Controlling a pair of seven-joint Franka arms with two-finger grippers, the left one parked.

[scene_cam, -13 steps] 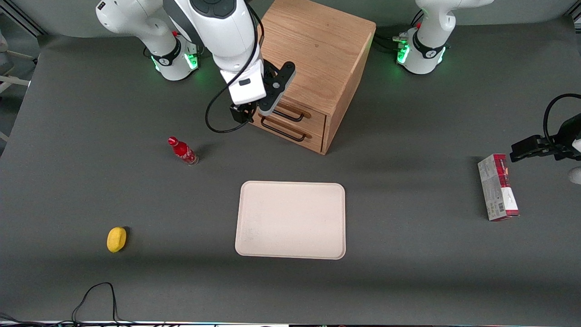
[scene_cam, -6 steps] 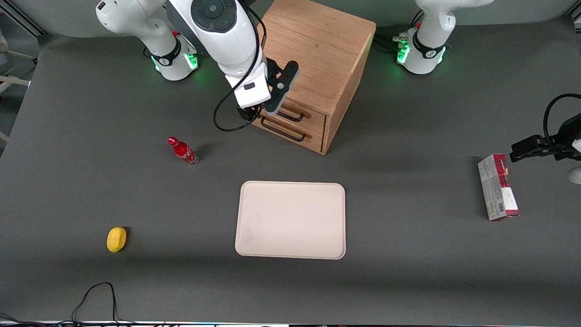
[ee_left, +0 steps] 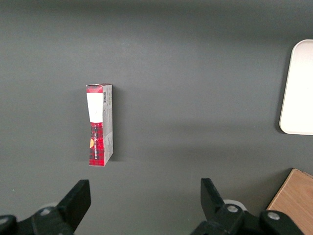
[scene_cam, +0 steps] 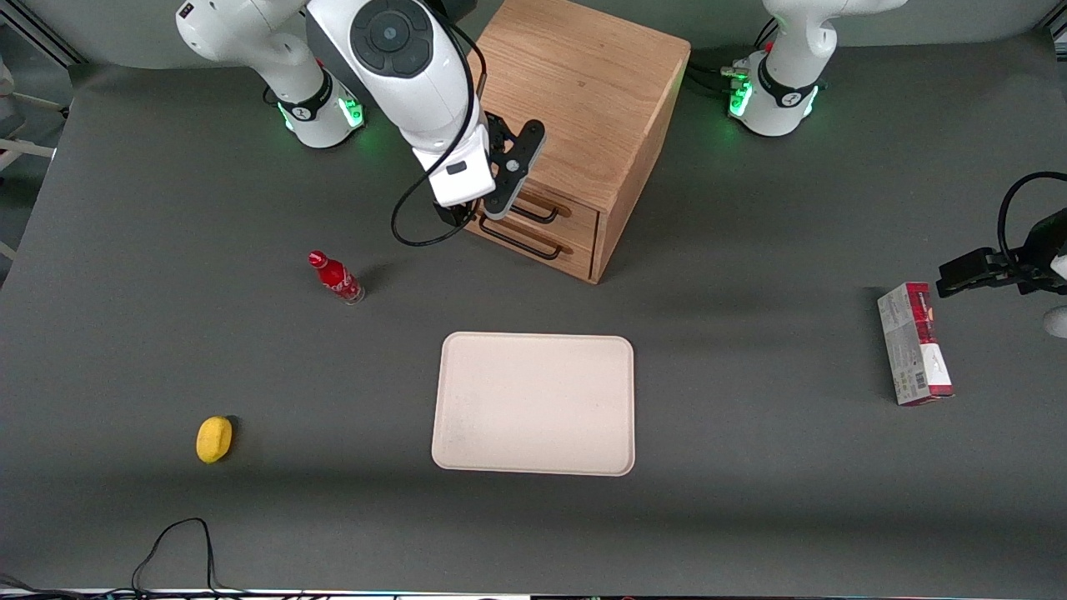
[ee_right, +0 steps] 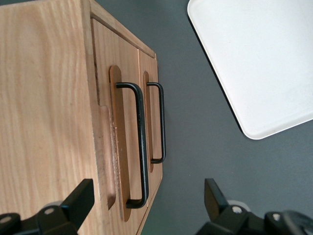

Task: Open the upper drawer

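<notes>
The wooden cabinet [scene_cam: 583, 92] stands at the back of the table. Its upper drawer [scene_cam: 577, 213] sits flush with the cabinet front, as does the lower drawer [scene_cam: 571, 255]. The upper drawer's thin black wire handle [ee_right: 141, 142] shows close up in the right wrist view, with the lower handle [ee_right: 162, 122] beside it. My gripper [scene_cam: 479, 212] hangs open in front of the upper drawer above the end of its handle that lies toward the working arm. The handle's end lies below the spread fingers [ee_right: 80, 198], which touch nothing.
A cream tray [scene_cam: 534, 404] lies nearer the front camera than the cabinet. A red bottle [scene_cam: 336, 277] and a yellow fruit [scene_cam: 214, 439] sit toward the working arm's end. A red and white box [scene_cam: 914, 343] lies toward the parked arm's end.
My gripper has shifted a little toward the cabinet's drawer fronts and settled slightly lower above the upper handle. The drawers have not moved.
</notes>
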